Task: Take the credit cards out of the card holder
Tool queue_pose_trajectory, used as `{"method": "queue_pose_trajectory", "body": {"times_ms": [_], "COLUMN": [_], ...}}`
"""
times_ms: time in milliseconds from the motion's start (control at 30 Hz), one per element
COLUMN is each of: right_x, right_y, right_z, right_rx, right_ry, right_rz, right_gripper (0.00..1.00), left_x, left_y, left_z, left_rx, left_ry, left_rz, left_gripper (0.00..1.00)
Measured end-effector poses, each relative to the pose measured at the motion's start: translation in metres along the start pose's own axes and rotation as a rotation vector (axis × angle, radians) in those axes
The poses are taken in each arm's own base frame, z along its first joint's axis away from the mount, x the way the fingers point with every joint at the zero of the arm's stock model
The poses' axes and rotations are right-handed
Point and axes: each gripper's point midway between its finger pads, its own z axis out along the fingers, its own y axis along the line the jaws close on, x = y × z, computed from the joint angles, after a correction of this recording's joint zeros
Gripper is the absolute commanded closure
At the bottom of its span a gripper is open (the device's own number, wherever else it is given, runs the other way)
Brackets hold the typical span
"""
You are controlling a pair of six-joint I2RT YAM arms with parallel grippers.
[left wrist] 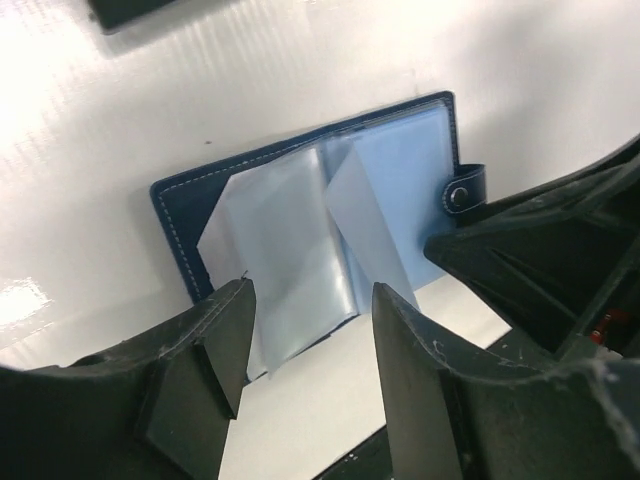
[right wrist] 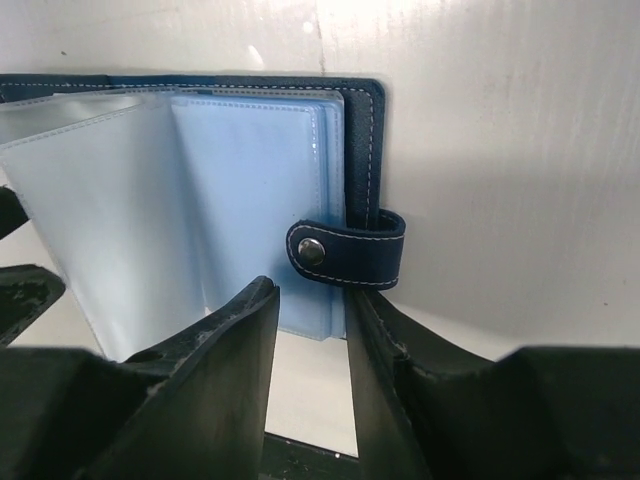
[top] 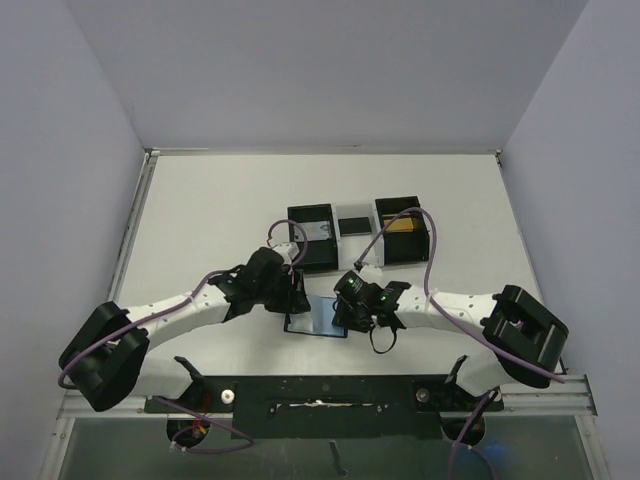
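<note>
While the arm bases crowd the near edge of the table (top: 200, 220), the card holder (top: 318, 318) lies just beyond them, mid-table, with a gripper at each side. Bare surface runs well out to the left and right of it, while on its far side little room remains. The left gripper (left wrist: 310, 350) hovers over the holder's left half with its jaws a moderate way apart, a loose sleeve edge between them and nothing clamped. The right gripper (right wrist: 312, 380) stands at the right edge, its jaws only narrowly apart with bare table showing in the gap, gripping nothing that shows. The holder is dark blue with pale stitching and lies spread open and flat, its clear sleeves (left wrist: 290, 260) fanned up and apparently empty. Its long axis runs left to right, and the snap tab (right wrist: 345, 252) at the right edge is folded back left over the sleeves. Farther on, near its far edge, sit two black boxes (top: 310, 240) joined by a white tray (top: 352, 215); a gold card (top: 405, 227) lies in the right one.
</note>
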Motion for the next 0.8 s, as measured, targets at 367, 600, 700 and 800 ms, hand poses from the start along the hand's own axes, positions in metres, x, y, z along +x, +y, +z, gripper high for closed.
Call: {"method": "queue_pose_trajectory", "body": {"times_ms": [367, 600, 700, 800], "right_x": [-0.005, -0.003, -0.003, -0.003], "right_y": [0.008, 0.006, 0.009, 0.013], "right_z": [0.000, 0.005, 0.007, 0.009], "right_rx": [0.010, 0.039, 0.041, 0.031], "right_ry": [0.005, 0.023, 0.032, 0.042], "right_rz": [-0.044, -0.074, -0.096, -0.121], "right_gripper": [0.61, 0.75, 0.82, 0.83], "left_x": [0.017, 0.018, 0.018, 0.018], "left_y": [0.021, 0.023, 0.024, 0.024], "left_z": [0.017, 0.019, 0.019, 0.019], "left_rx": [-0.052, -0.045, -0.047, -0.047], "left_ry": [0.051, 0.036, 0.034, 0.034], "left_rz": [-0.019, -0.024, -0.023, -0.022], "left_gripper": [0.68, 0.80, 0.83, 0.84]}}
